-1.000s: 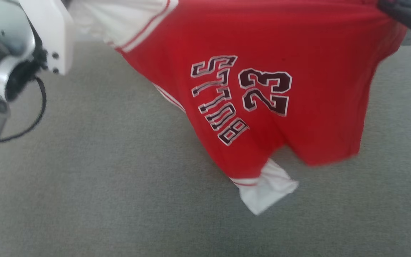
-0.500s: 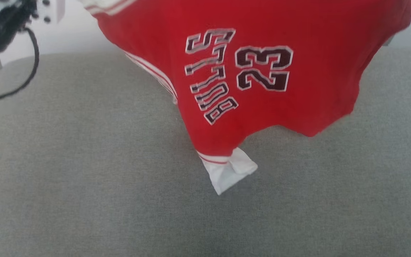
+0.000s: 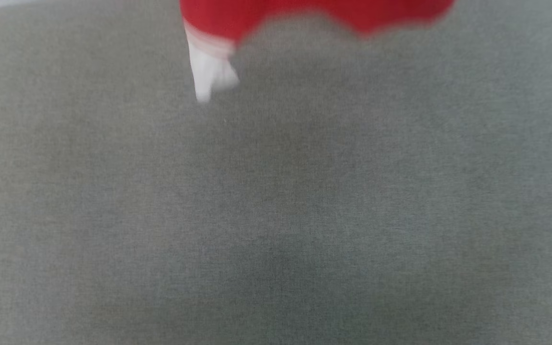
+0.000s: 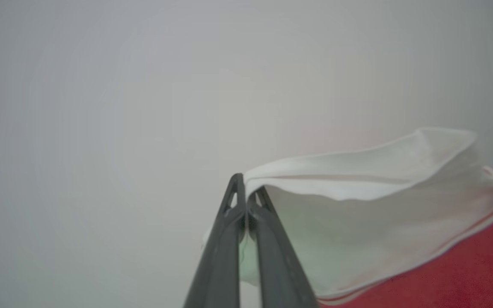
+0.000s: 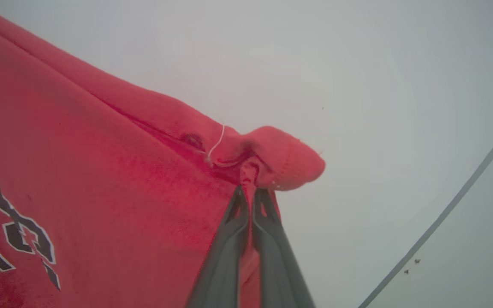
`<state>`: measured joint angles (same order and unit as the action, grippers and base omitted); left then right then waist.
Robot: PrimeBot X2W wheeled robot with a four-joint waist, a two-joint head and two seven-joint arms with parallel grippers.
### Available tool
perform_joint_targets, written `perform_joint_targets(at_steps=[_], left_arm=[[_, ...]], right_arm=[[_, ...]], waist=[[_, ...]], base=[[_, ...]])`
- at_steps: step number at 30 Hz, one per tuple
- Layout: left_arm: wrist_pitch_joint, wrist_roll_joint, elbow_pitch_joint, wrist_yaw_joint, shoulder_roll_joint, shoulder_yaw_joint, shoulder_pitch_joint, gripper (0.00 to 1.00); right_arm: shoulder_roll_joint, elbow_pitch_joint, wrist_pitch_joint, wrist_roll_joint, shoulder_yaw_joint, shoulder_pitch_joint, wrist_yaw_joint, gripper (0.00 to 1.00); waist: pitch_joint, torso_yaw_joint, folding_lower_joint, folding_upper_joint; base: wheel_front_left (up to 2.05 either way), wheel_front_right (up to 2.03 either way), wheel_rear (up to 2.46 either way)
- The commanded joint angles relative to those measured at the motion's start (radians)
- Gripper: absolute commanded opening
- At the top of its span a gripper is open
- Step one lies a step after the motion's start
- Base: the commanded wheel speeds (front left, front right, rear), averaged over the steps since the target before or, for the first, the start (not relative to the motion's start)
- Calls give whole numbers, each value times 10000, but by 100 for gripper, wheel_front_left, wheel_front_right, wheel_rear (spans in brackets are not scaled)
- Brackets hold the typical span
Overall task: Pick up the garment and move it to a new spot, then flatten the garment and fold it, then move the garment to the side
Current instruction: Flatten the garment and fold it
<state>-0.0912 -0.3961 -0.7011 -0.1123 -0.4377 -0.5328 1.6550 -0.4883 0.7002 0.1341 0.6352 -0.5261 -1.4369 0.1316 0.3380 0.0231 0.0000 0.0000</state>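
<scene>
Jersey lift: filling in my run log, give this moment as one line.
jersey: held up | left end effector: shut on white sleeve | right end effector: shut on red edge

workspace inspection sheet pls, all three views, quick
surface: grey woven cloth surface, blurred
job's things: garment hangs from both claws, a white sleeve tip dangling
clutter: nothing seen
claws: left claw shut on the garment's white sleeve edge; right claw shut on a red corner
cables: thin dark line in the right wrist view, possibly a cable
surroundings: plain pale backdrop
</scene>
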Motion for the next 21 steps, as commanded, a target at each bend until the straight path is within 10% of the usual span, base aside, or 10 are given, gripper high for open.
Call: perform_joint_targets(at_steps=[1,6,10,21], left_arm=[[705,289,-287,-199,19,61,551,0],[2376,516,-875,-379,220,180,1194,0],[2797,453,-1605,369,448,-197,728,0],[247,-1053,-2894,2180,839,-787,-3126,0]], right_arm=[[38,391,-787,-433,-26,-398,-18,0],[195,1269,-2249,-1308,-259,-992,-19,0],[392,1800,-2279,-1213,-851,-695,-18,0],[-421,357,114,2357,-2640,2502,-16,0]], waist=[[399,86,0,0],[586,243,0,0],[564,441,0,0],[95,854,0,0]], base=[[0,0,0],[0,0,0],[0,0,0],[0,0,0]])
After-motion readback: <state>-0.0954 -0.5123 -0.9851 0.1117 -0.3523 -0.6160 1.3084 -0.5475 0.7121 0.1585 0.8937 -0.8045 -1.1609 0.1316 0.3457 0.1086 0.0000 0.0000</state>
